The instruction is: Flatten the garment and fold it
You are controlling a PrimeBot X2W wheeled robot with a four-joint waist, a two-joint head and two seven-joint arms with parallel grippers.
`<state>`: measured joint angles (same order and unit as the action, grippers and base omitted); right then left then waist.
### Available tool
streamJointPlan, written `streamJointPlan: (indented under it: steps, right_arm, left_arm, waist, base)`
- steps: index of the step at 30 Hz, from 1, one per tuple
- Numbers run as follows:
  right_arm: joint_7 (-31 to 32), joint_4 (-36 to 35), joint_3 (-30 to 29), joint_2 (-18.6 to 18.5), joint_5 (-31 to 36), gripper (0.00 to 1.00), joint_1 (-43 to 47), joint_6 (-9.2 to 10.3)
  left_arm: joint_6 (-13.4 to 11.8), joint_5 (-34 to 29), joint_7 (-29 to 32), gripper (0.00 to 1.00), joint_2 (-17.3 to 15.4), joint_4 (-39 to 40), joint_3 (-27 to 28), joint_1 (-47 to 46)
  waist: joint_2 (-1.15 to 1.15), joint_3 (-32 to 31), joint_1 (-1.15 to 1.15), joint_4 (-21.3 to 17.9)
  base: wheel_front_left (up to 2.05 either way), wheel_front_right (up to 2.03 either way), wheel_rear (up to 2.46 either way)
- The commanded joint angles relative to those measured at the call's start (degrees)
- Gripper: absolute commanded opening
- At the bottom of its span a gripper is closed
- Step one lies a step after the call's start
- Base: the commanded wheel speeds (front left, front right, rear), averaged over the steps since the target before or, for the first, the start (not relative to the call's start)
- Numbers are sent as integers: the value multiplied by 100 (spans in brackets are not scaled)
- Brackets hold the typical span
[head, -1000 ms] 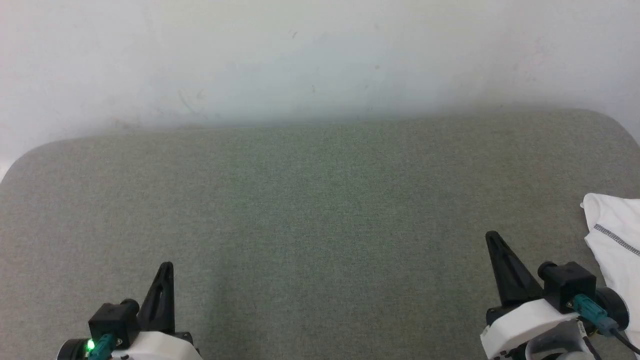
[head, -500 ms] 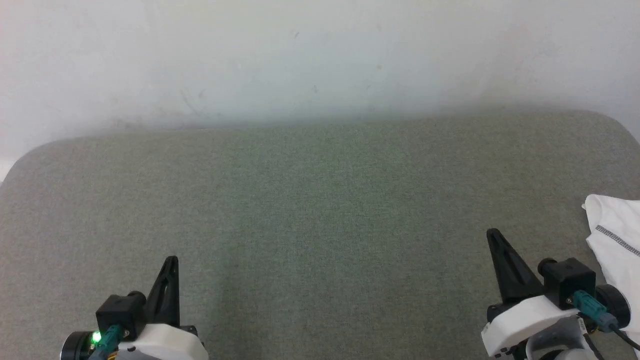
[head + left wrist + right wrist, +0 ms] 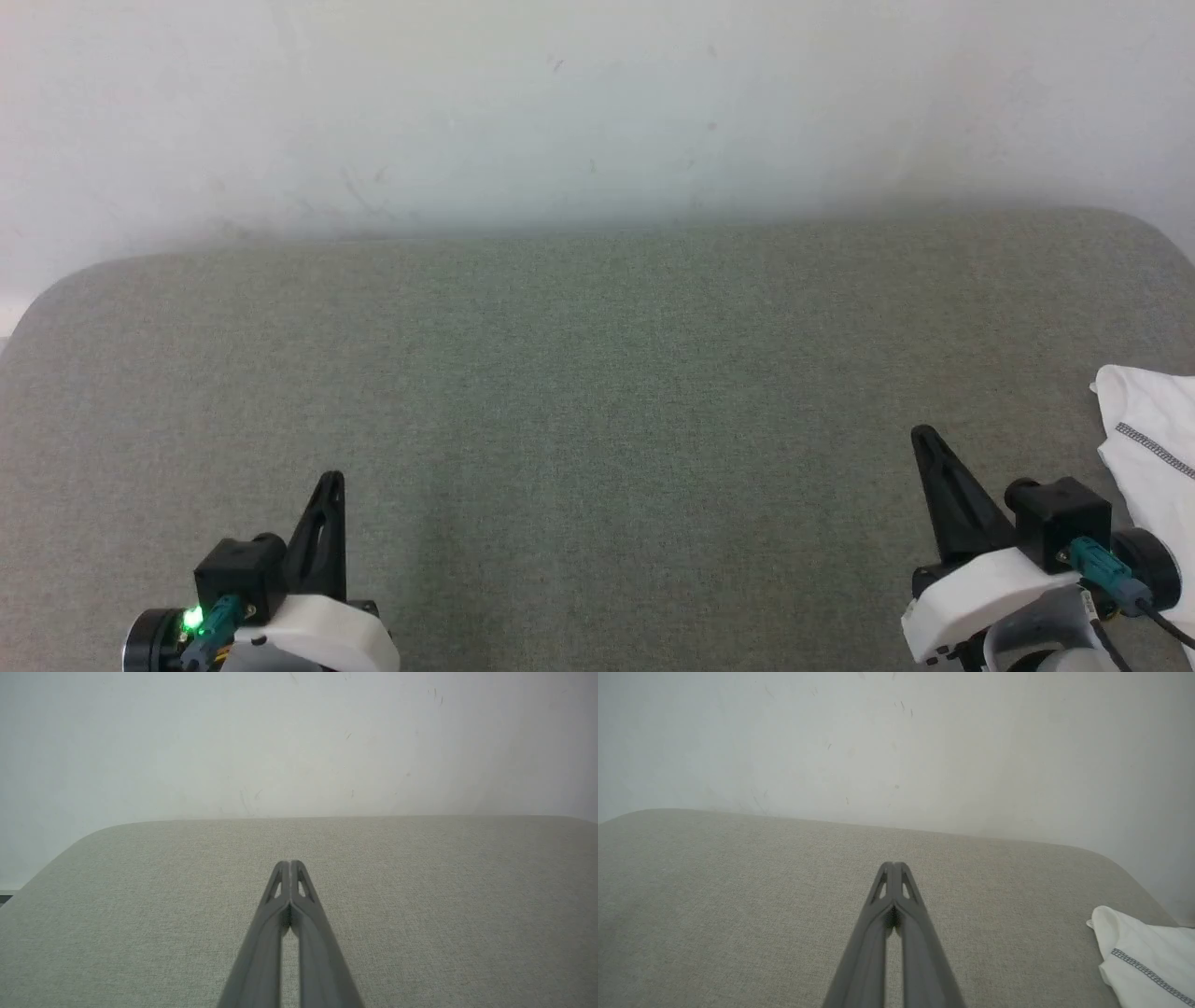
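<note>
Garment (image 3: 1162, 495) lies at the table's (image 3: 597, 420) right edge, a white corner with a dark zigzag seam, just beside the right gripper (image 3: 924, 439). Right jaws pressed shut, holding nothing. Left gripper (image 3: 331, 483) is well apart from the cloth over bare table, jaws shut too, empty.

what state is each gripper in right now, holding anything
Left gripper: closed, holding nothing.
Right gripper: closed, holding nothing; the garment lies apart from it.
</note>
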<state>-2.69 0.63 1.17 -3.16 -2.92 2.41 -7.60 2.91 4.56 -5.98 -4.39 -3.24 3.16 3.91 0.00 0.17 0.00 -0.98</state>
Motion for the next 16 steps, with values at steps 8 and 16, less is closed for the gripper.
streamJointPlan:
  steps: [8,16]
  right_arm:
    - [48,-39,-31,18,87,0,-111,7]
    - [91,-44,-47,20,126,0,-136,8]
  left_arm:
    - [-81,-136,109,0,39,84,-70,-169]
    - [-121,-197,202,0,61,130,-117,-211]
  waist:
    - [0,-3,0,16]
    - [0,-6,0,32]
  base:
    - [0,0,0]
    - [0,0,0]
